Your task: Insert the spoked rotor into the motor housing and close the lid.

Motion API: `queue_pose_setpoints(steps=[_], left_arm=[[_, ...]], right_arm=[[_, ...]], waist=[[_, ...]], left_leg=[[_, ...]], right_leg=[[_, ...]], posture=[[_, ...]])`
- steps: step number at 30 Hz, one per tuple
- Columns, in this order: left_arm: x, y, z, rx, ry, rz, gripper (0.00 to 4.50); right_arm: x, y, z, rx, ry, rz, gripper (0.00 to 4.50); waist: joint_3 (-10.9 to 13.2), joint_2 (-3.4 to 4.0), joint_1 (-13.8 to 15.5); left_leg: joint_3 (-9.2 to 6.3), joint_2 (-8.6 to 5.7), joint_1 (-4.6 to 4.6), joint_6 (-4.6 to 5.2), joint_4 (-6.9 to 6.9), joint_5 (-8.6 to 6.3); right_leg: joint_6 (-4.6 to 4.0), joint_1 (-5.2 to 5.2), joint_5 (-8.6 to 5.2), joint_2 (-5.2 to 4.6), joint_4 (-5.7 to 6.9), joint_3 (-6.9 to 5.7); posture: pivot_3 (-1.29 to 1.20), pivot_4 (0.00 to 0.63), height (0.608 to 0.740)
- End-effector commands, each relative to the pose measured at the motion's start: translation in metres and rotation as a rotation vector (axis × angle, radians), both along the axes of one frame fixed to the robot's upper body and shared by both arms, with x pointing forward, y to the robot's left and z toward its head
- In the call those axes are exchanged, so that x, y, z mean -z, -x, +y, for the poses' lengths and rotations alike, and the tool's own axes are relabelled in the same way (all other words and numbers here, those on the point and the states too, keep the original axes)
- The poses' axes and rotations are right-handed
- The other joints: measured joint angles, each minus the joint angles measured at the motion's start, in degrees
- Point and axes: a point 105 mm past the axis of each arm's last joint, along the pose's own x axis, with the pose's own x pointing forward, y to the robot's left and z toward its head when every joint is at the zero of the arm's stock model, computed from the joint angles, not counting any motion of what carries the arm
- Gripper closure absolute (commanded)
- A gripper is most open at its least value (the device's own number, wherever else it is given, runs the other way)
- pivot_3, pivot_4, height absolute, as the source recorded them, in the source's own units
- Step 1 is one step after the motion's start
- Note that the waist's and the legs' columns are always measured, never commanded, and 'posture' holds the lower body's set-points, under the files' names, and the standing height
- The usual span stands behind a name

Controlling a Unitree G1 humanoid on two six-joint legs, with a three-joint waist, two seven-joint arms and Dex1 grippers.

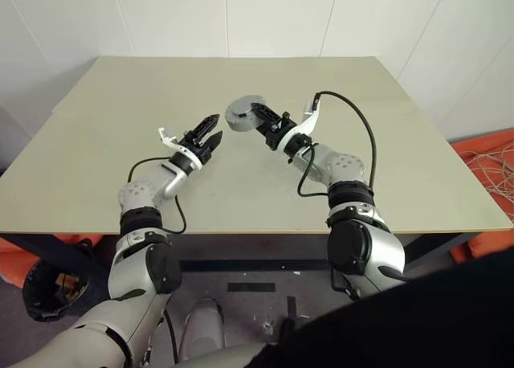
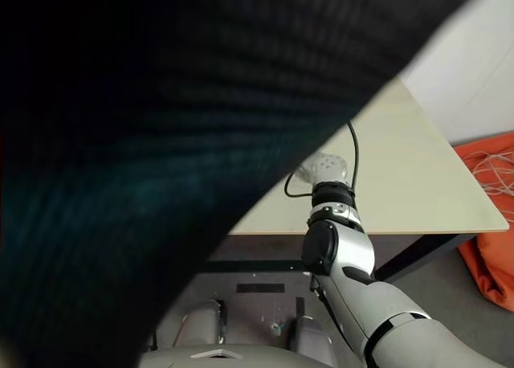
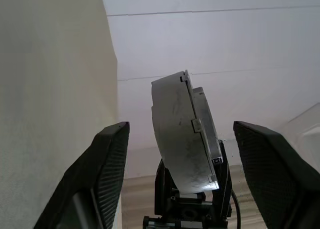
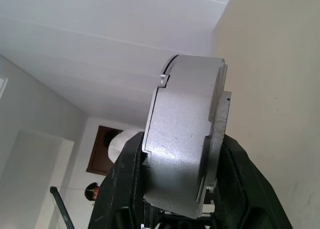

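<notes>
the motor housing (image 1: 239, 115), a round grey metal piece, is held up above the table (image 1: 96, 143), clamped edge-on between the black fingers of the right gripper (image 1: 261, 120). from the head's left eye it sits at about 12 o'clock of centre, with the right gripper just at its 3 o'clock side. the left gripper (image 1: 210, 135) hangs near it at roughly 8 o'clock, apart from it, jaws spread wide and holding nothing.

the right wrist view gives the closest look: the housing's grey side wall (image 4: 185, 139) with stepped notches along its edge, pinched between the two fingers (image 4: 125, 184). the left wrist view shows the same piece from the other side, between its own wide-set fingers (image 3: 107, 164) without touching them.

the coil windings, the rotor and the lid's face cannot be made out. a large dark shape (image 2: 161, 143) covers most of the right eye view, leaving a strip of table at 3 o'clock.
</notes>
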Motion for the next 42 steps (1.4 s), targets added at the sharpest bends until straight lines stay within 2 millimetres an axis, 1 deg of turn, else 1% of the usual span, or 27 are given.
queue_pose_setpoints(steps=[1,5,9,14,16,19,27,30,31,35,36,42], left_arm=[[-0.023,-0.004,-0.005,0.017,0.059,-0.073,0.1],[-0.016,-0.011,-0.014,0.041,0.14,0.022,0.04],[-0.029,-0.008,-0.031,0.134,0.226,-0.019,0.04],[-0.036,-0.01,-0.046,0.172,0.262,-0.035,0.04],[-0.042,-0.011,-0.051,0.186,0.271,-0.054,0.04],[-0.047,-0.013,-0.053,0.184,0.282,-0.072,0.04],[-0.049,-0.019,-0.054,0.145,0.258,-0.079,0.04],[-0.049,-0.02,-0.052,0.13,0.256,-0.089,0.59],[-0.05,-0.02,-0.052,0.128,0.256,-0.09,0.87],[-0.049,-0.02,-0.052,0.127,0.256,-0.093,2.26],[-0.049,-0.02,-0.052,0.128,0.256,-0.094,2.41],[-0.05,-0.019,-0.053,0.141,0.253,-0.1,2.41]], right_arm=[[-0.037,-0.001,-0.006,0.014,-0.058,-0.12,2.6],[-0.04,0.001,-0.006,0.011,-0.062,-0.133,2.6],[-0.044,0.003,-0.005,0.001,-0.059,-0.152,2.6],[-0.046,0.006,-0.006,-0.003,-0.052,-0.167,2.6],[-0.045,0.006,-0.006,-0.001,-0.045,-0.17,2.6],[-0.044,0.007,-0.007,0.003,-0.039,-0.173,2.6],[-0.043,0.007,-0.008,0.01,-0.029,-0.175,2.6],[-0.041,0.007,-0.007,0.014,-0.021,-0.171,2.6],[-0.041,0.007,-0.007,0.015,-0.02,-0.17,2.6],[-0.041,0.007,-0.007,0.015,-0.018,-0.172,2.6],[-0.041,0.007,-0.006,0.014,-0.018,-0.173,2.6],[-0.041,0.007,-0.006,0.013,-0.018,-0.173,2.6]], waist=[[0.0,0.0,0.0],[0.0,0.0,0.1],[0.0,0.0,0.1],[0.0,0.0,0.1],[0.0,0.0,0.1],[0.0,0.0,0.1],[0.0,0.0,0.2],[0.0,0.0,0.2],[0.0,0.0,0.2],[0.0,0.0,0.2],[0.0,0.0,0.2],[0.0,0.0,0.2]], left_leg=[[0.0,0.0,0.0,0.0,0.0,0.0],[0.0,-0.02,0.0,0.0,0.0,0.0],[0.0,-0.02,0.0,0.0,0.01,0.0],[0.0,-0.02,-0.01,0.0,0.01,0.0],[0.0,-0.02,0.0,0.0,0.01,0.0],[0.0,-0.02,-0.01,0.0,0.01,0.0],[0.0,-0.02,-0.01,0.0,0.01,0.0],[0.0,-0.02,-0.01,0.01,0.01,0.0],[0.0,-0.02,-0.01,0.0,0.01,0.0],[0.0,-0.01,-0.01,0.0,0.01,0.0],[0.0,-0.01,-0.02,0.01,0.01,0.0],[0.0,-0.01,-0.01,0.01,0.01,0.0]], right_leg=[[0.02,0.0,0.01,0.0,0.0,0.0],[0.03,0.01,0.02,-0.01,0.0,0.01],[0.05,0.01,0.03,-0.01,0.0,0.01],[0.14,0.0,0.08,-0.01,-0.01,0.0],[0.14,0.0,0.09,-0.01,0.0,0.0],[0.14,0.01,0.09,-0.01,0.0,-0.01],[0.14,0.0,0.09,-0.01,-0.01,-0.01],[0.15,0.01,0.09,-0.01,0.0,-0.01],[0.14,0.01,0.09,-0.02,0.0,-0.01],[0.14,0.01,0.09,-0.02,0.0,-0.01],[0.14,0.0,0.09,-0.02,0.0,-0.01],[0.13,0.01,0.08,-0.02,0.0,-0.01]], posture=[[0.0,0.0,0.74],[0.0,0.0,0.74],[0.0,0.0,0.74],[0.0,0.0,0.74],[0.0,0.0,0.74],[0.0,0.0,0.74],[0.0,0.0,0.74],[0.0,0.0,0.74],[0.0,0.0,0.74],[0.0,0.0,0.74],[0.0,0.0,0.74],[0.0,0.0,0.74]])
